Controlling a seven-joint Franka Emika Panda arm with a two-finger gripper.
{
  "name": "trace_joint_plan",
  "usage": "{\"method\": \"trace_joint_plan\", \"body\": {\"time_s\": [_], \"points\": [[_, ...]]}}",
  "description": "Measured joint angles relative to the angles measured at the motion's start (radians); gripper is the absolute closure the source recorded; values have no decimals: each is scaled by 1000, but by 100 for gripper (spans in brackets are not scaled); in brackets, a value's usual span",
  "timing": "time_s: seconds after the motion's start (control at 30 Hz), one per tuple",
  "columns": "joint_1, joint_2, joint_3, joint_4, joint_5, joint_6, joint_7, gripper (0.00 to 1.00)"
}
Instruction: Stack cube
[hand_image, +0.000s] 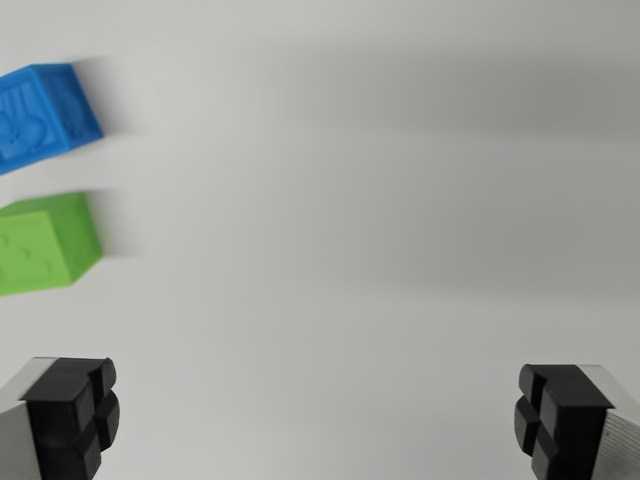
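Note:
A blue cube (45, 115) lies on the white surface at the wrist view's upper left, partly cut off by the frame edge. Just below it sits a green cube (45, 243), also cut by the left edge and apart from the blue one. Both look slightly blurred. My gripper (315, 415) is open, its black fingertips (75, 410) wide apart at the bottom corners with nothing between them. Both cubes lie to the left of and beyond the left finger.
A plain white tabletop (350, 230) fills the rest of the view, with a soft shadow band across the upper part.

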Motion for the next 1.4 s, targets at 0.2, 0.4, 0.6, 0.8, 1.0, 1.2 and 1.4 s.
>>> {"method": "trace_joint_plan", "body": {"time_s": [0.2,0.4,0.6,0.8,1.0,1.2,1.4], "points": [[10,0,6,-24,0,26,7,0],[22,0,11,-49,0,52,15,0],[35,0,17,-75,1,80,24,0],[49,4,24,-101,1,112,35,0],[65,11,35,-130,1,151,47,0],[84,23,45,-157,1,192,62,0],[105,38,56,-184,1,237,80,0]]}}
